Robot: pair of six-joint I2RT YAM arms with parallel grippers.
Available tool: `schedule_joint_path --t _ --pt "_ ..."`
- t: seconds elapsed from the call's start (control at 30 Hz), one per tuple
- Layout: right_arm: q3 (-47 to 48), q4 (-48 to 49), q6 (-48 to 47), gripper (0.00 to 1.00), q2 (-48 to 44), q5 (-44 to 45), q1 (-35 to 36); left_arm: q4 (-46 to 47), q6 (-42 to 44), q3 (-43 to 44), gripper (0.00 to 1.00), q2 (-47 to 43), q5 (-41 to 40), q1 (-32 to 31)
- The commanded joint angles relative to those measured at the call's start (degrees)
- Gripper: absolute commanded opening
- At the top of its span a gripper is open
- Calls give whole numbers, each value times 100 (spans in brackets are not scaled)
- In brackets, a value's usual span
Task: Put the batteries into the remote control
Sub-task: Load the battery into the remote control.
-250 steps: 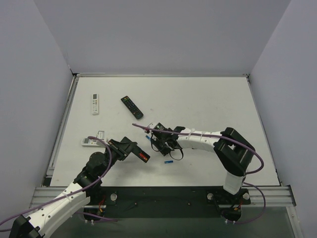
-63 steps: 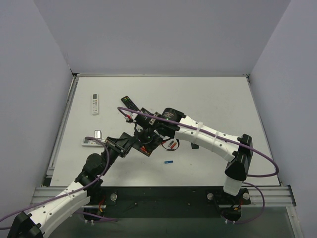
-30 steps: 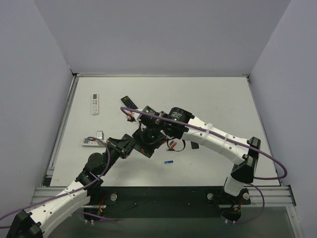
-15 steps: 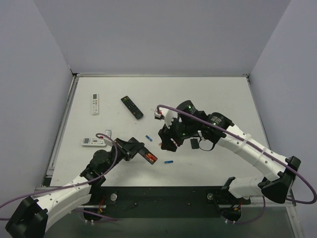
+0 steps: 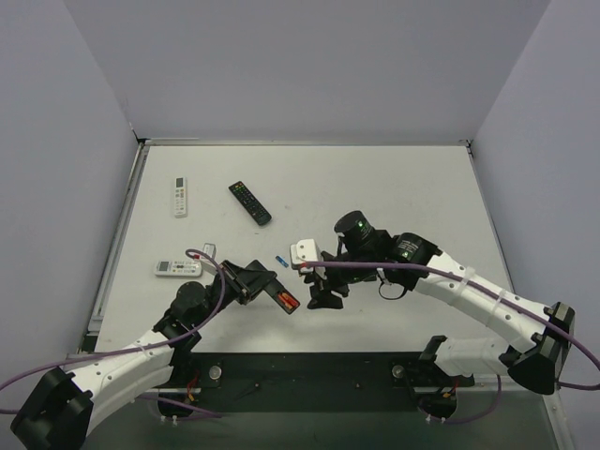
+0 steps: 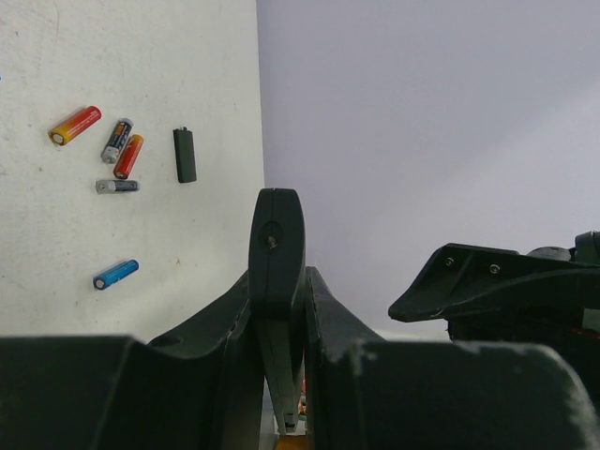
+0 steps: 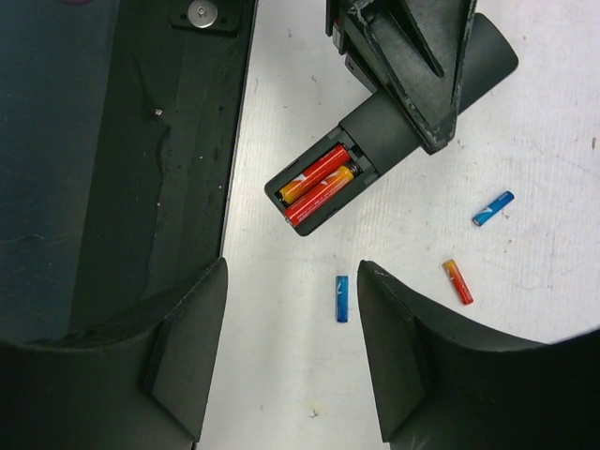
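Your left claw [image 7: 412, 94] is clamped tight on the remote control [image 7: 380, 131], low over the near tabletop [image 7: 281, 403]. Two red-orange batteries [image 7: 319, 183] lie in its open back, their print too small to read. Your right claw [image 7: 292, 356], half spread and empty, has moved nearer the front edge than a moment ago.

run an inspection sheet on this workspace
surface: white table, dark rail along near edge
job's things: remote control, compartment open, two seated batteries, red-orange; back cover off, lying on table
clutter: loose batteries, blue and red-orange, near it; two white remotes; black buttoned remote
end effectors: left end effector shut on remote control; right end effector open, empty, near the compartment
cables: purple cables along both arms
surroundings: plain grey walls
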Motion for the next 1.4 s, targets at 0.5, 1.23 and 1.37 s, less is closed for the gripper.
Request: schedule_joint_path --t 0.5,1.23,1.37 --pt "147 268 -595 25 850 192 521 563 38 270 0 1 220 31" --pt "322 286 -419 6 1298 614 706 677 29 297 0 54 290 40" --pt "393 277 -314 0 1482 737 750 748 11 279 0 19 299 49"
